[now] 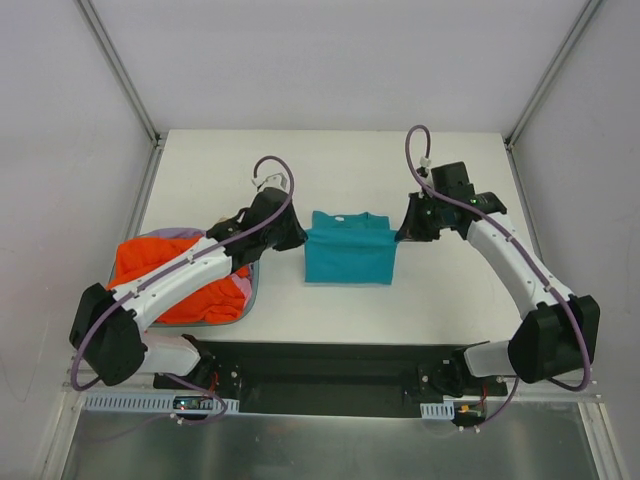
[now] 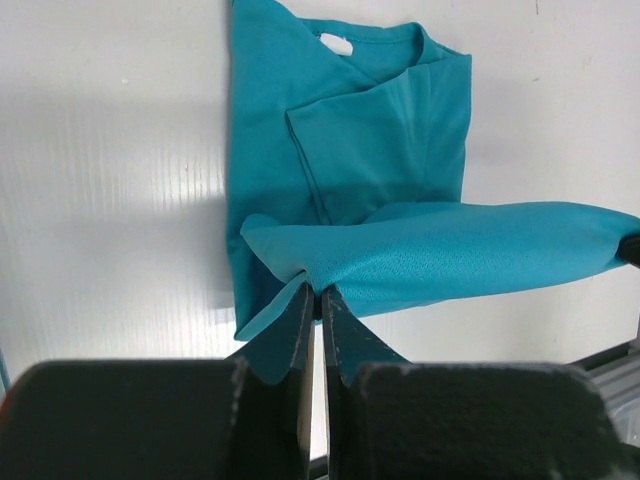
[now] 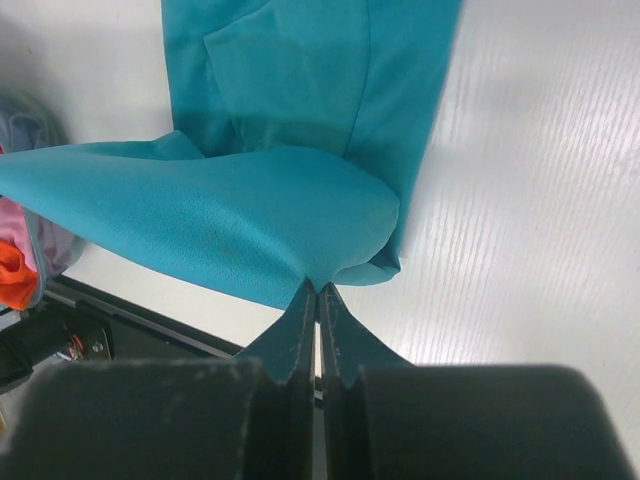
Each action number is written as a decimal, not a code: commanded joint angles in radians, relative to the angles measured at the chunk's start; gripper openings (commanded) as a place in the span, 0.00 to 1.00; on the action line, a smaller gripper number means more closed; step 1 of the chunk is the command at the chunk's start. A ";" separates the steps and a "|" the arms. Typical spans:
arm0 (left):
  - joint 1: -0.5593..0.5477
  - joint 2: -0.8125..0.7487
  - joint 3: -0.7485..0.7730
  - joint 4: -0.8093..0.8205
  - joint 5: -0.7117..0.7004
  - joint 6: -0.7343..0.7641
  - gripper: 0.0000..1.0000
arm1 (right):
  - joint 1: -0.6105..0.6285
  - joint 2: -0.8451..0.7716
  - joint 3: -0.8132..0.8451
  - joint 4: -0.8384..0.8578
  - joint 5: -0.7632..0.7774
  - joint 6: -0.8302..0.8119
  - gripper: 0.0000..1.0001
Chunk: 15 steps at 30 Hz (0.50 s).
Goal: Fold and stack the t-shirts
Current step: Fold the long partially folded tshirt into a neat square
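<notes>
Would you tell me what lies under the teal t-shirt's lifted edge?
The teal t-shirt itself: its upper half lies flat on the table, sleeve folded in. The left gripper and right gripper pinch the edge; whatever lies below it is hidden.

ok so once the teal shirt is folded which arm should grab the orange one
Left, likely. The orange shirt lies off to the left, under the left arm; the right gripper is across the teal shirt from it. For now the left gripper and the right both pinch that shirt's edge.
</notes>
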 commanded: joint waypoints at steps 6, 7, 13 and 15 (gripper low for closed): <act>0.113 0.226 0.213 0.029 0.120 0.112 0.00 | -0.094 0.181 0.155 0.065 -0.019 -0.078 0.01; 0.122 0.251 0.230 0.029 0.129 0.113 0.00 | -0.100 0.203 0.184 0.073 -0.034 -0.078 0.01; 0.182 0.473 0.414 0.031 0.170 0.147 0.00 | -0.139 0.423 0.322 0.104 -0.024 -0.055 0.01; 0.200 0.576 0.501 0.029 0.190 0.162 0.03 | -0.142 0.509 0.385 0.105 0.034 -0.035 0.01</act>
